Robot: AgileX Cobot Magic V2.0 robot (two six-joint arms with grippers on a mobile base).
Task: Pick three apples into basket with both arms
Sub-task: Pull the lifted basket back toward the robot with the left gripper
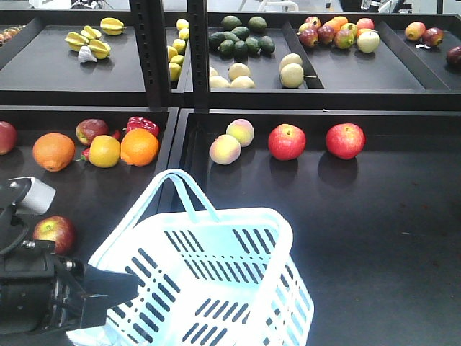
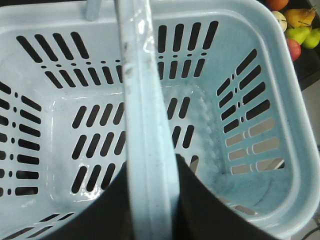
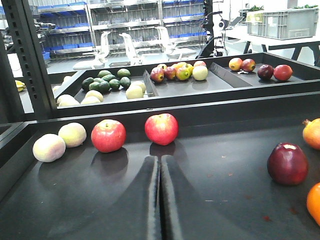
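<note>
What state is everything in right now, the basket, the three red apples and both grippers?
Basket: upright, empty.
Left apple: lying loose, outside basket.
Middle apple: lying loose, outside basket.
Right apple: lying loose, outside basket.
Left gripper: at basket handle, open or shut unclear.
Right gripper: fingers shut, holding nothing.

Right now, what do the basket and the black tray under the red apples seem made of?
Basket: glossy pale blue moulded plastic, judging by slotted walls and shine on its handle. Tray: matte black, likely painted metal or plastic; dull sheen, unclear.
</note>
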